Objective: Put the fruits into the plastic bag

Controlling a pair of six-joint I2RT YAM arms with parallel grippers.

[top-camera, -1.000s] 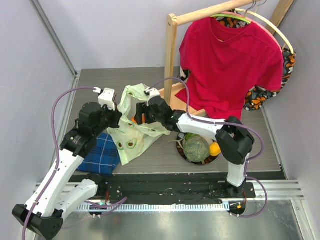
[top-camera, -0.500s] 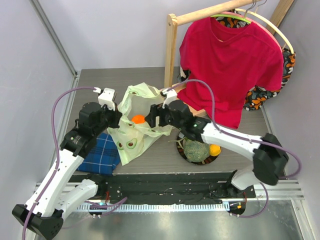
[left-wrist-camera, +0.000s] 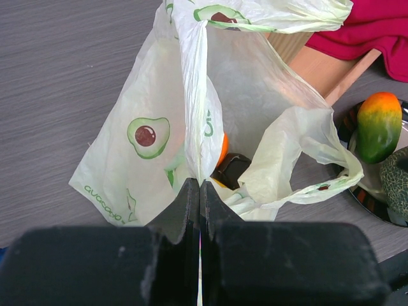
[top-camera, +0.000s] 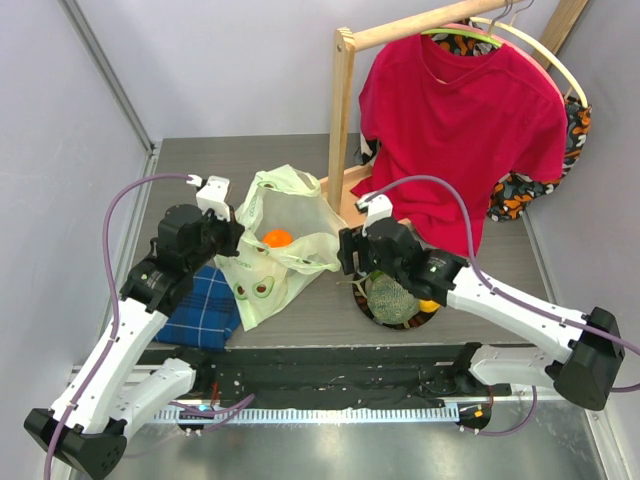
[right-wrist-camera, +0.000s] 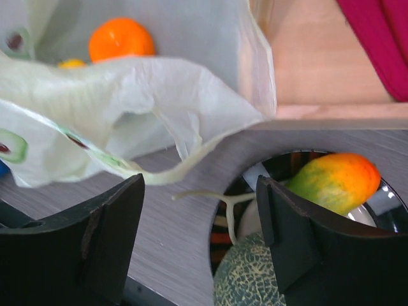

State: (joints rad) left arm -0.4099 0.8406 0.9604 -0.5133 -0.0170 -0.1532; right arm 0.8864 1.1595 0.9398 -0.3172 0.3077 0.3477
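Observation:
The pale green plastic bag (top-camera: 275,255) with avocado prints stands open on the table. An orange (top-camera: 277,238) lies inside it, with a dark piece (left-wrist-camera: 231,169) beside it. My left gripper (top-camera: 232,238) is shut on the bag's edge (left-wrist-camera: 194,127) and holds it up. My right gripper (top-camera: 350,258) is open and empty, between the bag and the dark plate (top-camera: 368,308). The netted melon (top-camera: 392,297) with its pale stem (right-wrist-camera: 255,195) sits on the plate, with an orange-green fruit (right-wrist-camera: 335,182) behind it.
A blue plaid cloth (top-camera: 203,306) lies left of the bag. A wooden rack (top-camera: 342,110) with a red shirt (top-camera: 460,125) stands behind the plate. The bag's loose handle (right-wrist-camera: 159,175) trails toward the plate.
My right gripper has drawn back out of the bag toward the plate, empty. An orange now lies in the bag. The left arm has not moved.

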